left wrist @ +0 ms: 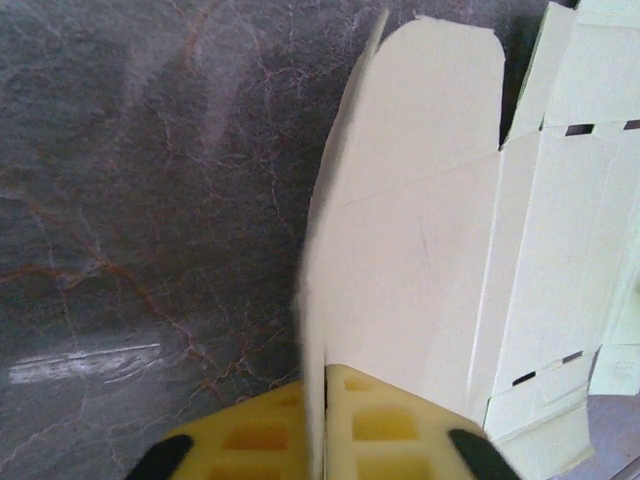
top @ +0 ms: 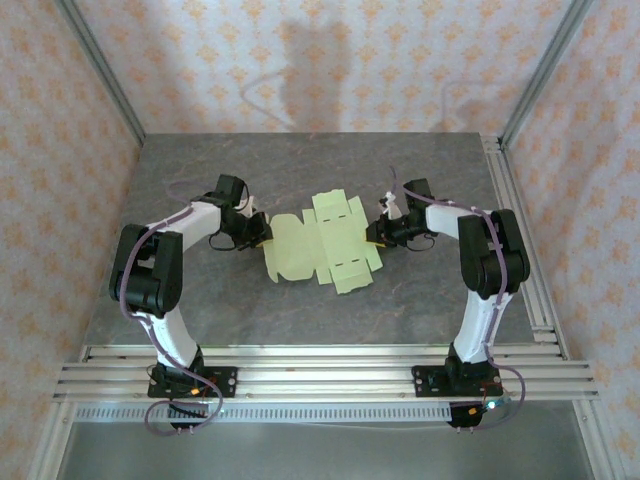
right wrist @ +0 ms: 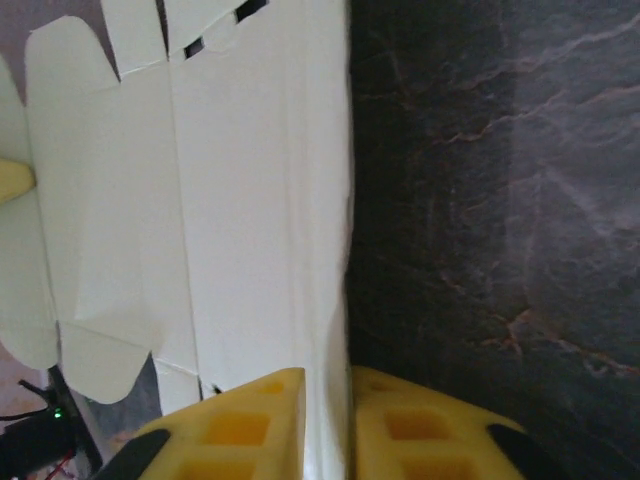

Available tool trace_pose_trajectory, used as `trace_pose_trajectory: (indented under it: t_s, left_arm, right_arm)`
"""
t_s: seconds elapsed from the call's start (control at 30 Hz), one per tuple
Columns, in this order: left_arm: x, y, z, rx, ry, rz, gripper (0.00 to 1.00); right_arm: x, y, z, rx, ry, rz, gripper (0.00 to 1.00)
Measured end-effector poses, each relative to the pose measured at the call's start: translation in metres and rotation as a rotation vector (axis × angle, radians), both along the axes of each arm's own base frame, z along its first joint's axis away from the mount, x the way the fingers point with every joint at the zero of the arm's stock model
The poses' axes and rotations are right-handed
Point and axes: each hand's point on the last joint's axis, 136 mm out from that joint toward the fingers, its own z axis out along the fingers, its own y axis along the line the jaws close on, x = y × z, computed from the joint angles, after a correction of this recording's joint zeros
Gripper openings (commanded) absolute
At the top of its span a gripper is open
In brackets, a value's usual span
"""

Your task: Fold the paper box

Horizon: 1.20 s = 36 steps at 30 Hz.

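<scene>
The paper box (top: 320, 240), a pale yellow-green die-cut card with flaps and slots, lies mostly flat in the middle of the grey table. My left gripper (top: 262, 240) is at its left edge. In the left wrist view the yellow fingers (left wrist: 390, 425) are shut on a raised edge of the paper box (left wrist: 420, 260), with the left gripper (left wrist: 325, 400) pinching it. My right gripper (top: 375, 238) is at the card's right edge. In the right wrist view the right gripper (right wrist: 328, 400) is closing on the upturned right edge of the paper box (right wrist: 240, 200).
The dark marbled table top (top: 300, 170) extends behind and in front of the card. Aluminium rails (top: 320, 365) run along the near edge, and a frame rail (top: 520, 230) borders the right side. Patterned walls enclose the back and sides.
</scene>
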Motion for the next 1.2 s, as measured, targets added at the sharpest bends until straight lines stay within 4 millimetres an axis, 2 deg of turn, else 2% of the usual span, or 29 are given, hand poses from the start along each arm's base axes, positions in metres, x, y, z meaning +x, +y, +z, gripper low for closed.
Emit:
trace_pose_trajectory:
  t_s: [0.07, 0.17, 0.2, 0.37, 0.4, 0.5, 0.57, 0.63, 0.77, 0.97, 1.07, 1.2]
  left_arm:
    - [-0.002, 0.001, -0.002, 0.006, 0.003, -0.001, 0.35]
    - [-0.007, 0.006, 0.001, 0.029, -0.005, 0.003, 0.64]
    - [-0.008, 0.008, 0.004, 0.039, -0.014, 0.007, 0.7]
    - [-0.005, 0.02, 0.046, 0.118, -0.131, 0.034, 0.98]
    - [-0.004, 0.021, 0.052, 0.138, -0.153, 0.04, 1.0]
    - [-0.001, 0.014, 0.07, 0.18, -0.212, 0.033, 1.0]
    - [0.0, -0.001, 0.076, 0.166, -0.224, 0.012, 1.0]
    - [-0.002, -0.017, 0.075, 0.142, -0.217, -0.001, 0.92]
    - [-0.006, -0.05, 0.061, 0.07, -0.163, -0.003, 0.82]
    - [-0.009, -0.087, 0.036, 0.001, -0.091, -0.006, 0.59]
    - [-0.007, -0.1, 0.023, -0.024, -0.063, 0.004, 0.48]
    - [-0.005, -0.105, 0.004, -0.037, -0.022, 0.028, 0.41]
  right_arm:
    - [0.001, -0.002, -0.002, -0.018, -0.004, -0.007, 0.01]
    - [0.002, -0.006, -0.005, -0.047, -0.003, -0.013, 0.0]
    - [0.003, -0.007, -0.004, -0.057, -0.004, -0.014, 0.0]
    - [0.005, -0.011, 0.0, -0.118, -0.018, 0.014, 0.0]
    - [0.004, -0.011, 0.0, -0.137, -0.022, 0.029, 0.0]
    - [0.002, -0.01, 0.003, -0.219, -0.042, 0.084, 0.0]
    - [0.001, -0.009, 0.003, -0.286, -0.061, 0.114, 0.0]
    - [0.001, -0.01, 0.002, -0.364, -0.079, 0.13, 0.0]
    - [0.001, -0.011, 0.004, -0.519, -0.146, 0.147, 0.0]
    - [0.002, -0.007, 0.026, -0.676, -0.275, 0.149, 0.0]
    - [0.001, -0.006, 0.031, -0.745, -0.318, 0.148, 0.0]
    - [-0.002, -0.005, 0.029, -0.82, -0.344, 0.149, 0.0]
